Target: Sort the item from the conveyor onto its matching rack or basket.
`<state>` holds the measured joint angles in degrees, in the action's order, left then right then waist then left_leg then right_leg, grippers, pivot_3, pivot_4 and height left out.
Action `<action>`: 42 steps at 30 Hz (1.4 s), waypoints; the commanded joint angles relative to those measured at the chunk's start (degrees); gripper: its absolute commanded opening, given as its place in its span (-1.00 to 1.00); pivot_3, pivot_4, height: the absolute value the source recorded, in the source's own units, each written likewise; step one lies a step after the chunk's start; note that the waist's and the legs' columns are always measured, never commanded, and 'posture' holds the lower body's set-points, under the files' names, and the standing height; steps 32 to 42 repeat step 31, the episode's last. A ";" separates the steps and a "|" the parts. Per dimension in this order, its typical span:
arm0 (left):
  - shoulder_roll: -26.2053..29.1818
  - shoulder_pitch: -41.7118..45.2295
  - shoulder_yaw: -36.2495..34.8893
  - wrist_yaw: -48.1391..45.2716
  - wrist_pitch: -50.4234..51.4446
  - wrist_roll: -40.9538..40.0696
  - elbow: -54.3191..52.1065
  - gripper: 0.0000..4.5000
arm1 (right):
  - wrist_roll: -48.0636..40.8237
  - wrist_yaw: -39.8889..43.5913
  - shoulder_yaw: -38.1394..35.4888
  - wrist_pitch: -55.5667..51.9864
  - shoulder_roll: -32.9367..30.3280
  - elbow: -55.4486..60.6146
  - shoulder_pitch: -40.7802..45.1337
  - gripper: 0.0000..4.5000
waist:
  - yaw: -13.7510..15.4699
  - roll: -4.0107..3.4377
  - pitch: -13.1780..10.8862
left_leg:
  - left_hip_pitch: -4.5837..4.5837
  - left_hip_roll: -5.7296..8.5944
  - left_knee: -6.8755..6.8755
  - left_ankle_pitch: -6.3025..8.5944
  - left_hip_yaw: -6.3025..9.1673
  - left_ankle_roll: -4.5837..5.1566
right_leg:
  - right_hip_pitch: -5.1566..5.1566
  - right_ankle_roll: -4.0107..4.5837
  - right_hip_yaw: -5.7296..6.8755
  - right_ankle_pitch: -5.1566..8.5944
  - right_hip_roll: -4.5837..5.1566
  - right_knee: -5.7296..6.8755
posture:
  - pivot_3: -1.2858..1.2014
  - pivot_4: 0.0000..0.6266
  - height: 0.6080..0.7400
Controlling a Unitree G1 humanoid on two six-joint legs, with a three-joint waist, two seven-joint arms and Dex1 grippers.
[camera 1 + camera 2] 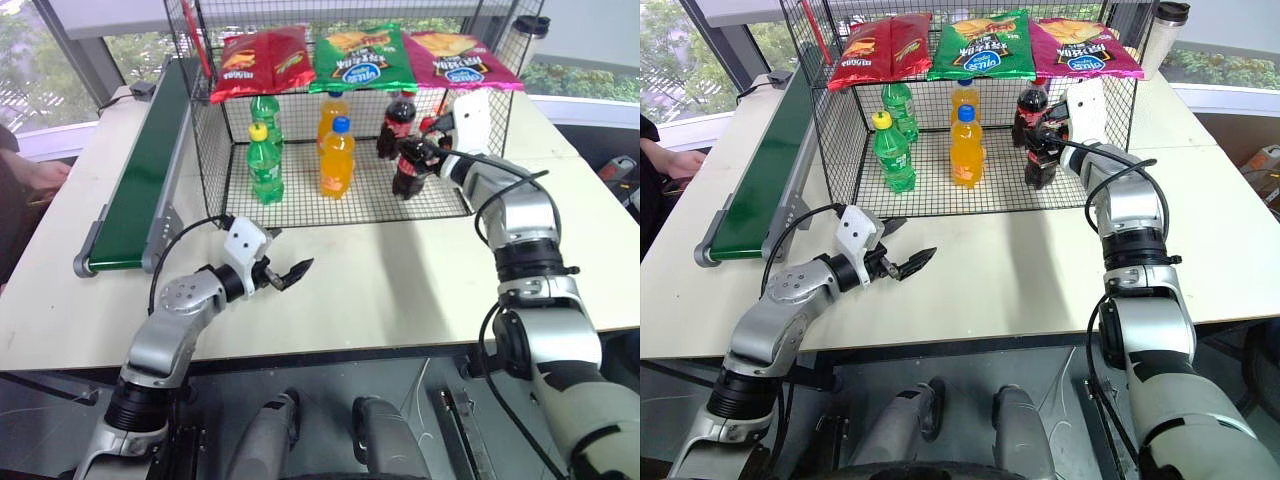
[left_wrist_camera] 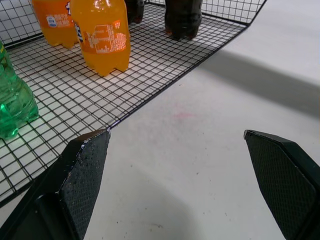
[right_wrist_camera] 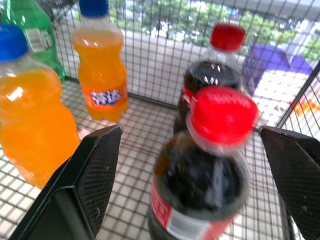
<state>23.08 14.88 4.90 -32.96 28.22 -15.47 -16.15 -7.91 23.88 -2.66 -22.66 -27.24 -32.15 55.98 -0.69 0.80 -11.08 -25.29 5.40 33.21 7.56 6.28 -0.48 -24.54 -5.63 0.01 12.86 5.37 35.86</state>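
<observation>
— What did we see, starting from the left?

— The conveyor (image 1: 135,180) ran along the left edge of the tabletop (image 1: 400,290), its green belt bare. Our left claw (image 1: 283,274) hovered over the tabletop just in front of the cage (image 1: 215,150), fingers spread wide apart with nothing between them.

— And inside the cage?

— Green soda bottles (image 1: 264,160) on the left, orange soda bottles (image 1: 337,155) in the middle, and chip bags (image 1: 360,55) lying across the top.

— Where was the cola bottle?

— The cola bottle (image 3: 205,170) stood upright on the cage floor at the right, just in front of a second cola bottle (image 3: 212,70). Our right claw (image 1: 428,145) sat around it, fingers parted and off its sides.
</observation>
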 commanded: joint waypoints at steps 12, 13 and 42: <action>0.64 -0.19 0.12 -0.08 -0.62 0.14 -2.07 1.00 | -4.49 20.38 5.00 -14.02 -8.90 27.44 -16.13 0.98 | -0.10 0.00 0.01 | 0.00 -0.03 0.02 0.01 0.00 0.00 | 0.01 0.11 0.00 0.08 0.03 0.03 | 0.03 -0.52 0.97; 0.70 -0.27 0.27 -0.09 -0.74 0.28 -2.04 1.00 | -5.39 21.65 4.97 -14.02 -8.87 29.78 -17.55 0.98 | -0.05 0.00 0.01 | 0.00 -0.03 0.03 0.01 0.01 0.00 | 0.01 0.11 0.00 0.08 0.03 0.03 | 0.03 -0.52 0.97; -1.99 -1.64 1.03 3.73 -0.75 2.09 -1.78 1.00 | -18.26 23.69 3.60 -21.68 -6.04 45.14 -31.89 0.98 | 0.14 0.02 0.02 | -0.01 -0.02 0.15 0.11 0.05 -0.15 | 0.08 0.13 0.03 0.09 0.17 0.02 | 0.03 -0.52 0.97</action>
